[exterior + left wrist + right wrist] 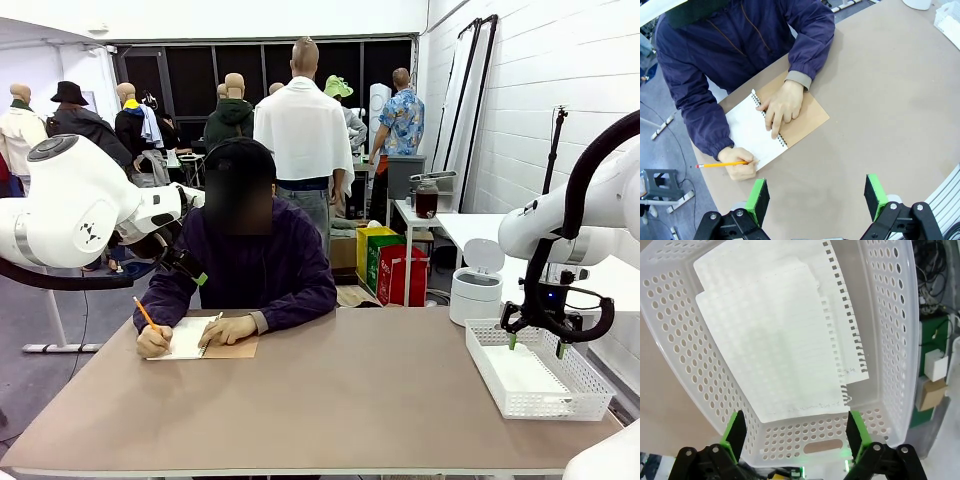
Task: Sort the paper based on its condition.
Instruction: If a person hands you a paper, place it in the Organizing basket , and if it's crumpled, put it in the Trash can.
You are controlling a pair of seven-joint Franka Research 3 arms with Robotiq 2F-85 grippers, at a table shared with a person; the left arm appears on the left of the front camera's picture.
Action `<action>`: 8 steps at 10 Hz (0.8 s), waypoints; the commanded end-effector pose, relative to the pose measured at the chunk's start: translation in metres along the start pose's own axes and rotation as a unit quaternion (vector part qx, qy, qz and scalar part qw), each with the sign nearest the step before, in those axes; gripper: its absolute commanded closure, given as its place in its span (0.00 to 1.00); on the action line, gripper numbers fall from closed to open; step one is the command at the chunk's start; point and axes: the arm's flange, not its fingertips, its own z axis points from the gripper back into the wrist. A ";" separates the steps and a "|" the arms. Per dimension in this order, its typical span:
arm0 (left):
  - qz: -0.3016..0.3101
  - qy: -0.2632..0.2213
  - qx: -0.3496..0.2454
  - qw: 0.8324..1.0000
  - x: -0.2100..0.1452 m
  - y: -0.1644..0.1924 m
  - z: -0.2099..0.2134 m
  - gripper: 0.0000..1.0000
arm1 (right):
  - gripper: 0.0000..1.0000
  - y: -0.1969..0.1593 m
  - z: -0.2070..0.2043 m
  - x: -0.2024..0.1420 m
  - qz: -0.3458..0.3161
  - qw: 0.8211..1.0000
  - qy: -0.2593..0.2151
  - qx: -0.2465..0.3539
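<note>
Paper in basket, faint writing illegible

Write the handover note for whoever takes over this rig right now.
Left gripper: open, empty, above the table near the notebook.
Right gripper: open, empty, over the basket.
Paper: overlapping sheets lie flat in the basket.
Person: one hand writes with a pencil on the notebook page; the other hand steadies it.
Done: those sheets are in the basket.
Left: likely wait for the next sheet, then sort it.

Two paper sheets, one white basket, one spiral notebook, one pencil, left tool and right tool.
</note>
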 end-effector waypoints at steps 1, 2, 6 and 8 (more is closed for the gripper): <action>0.001 -0.002 -0.001 1.000 0.001 0.001 0.000 0.00 | 0.00 0.000 0.000 0.000 0.000 1.000 0.000 0.000; 0.001 -0.002 -0.001 1.000 0.001 0.001 0.000 0.00 | 0.00 0.012 0.014 -0.002 0.026 1.000 -0.014 0.007; 0.001 -0.002 -0.001 1.000 0.001 0.001 0.000 0.00 | 0.00 0.063 0.065 -0.049 0.175 0.981 -0.084 0.005; 0.001 -0.002 -0.001 1.000 0.001 0.001 0.000 0.00 | 0.00 0.088 0.068 -0.074 0.314 0.941 -0.126 0.002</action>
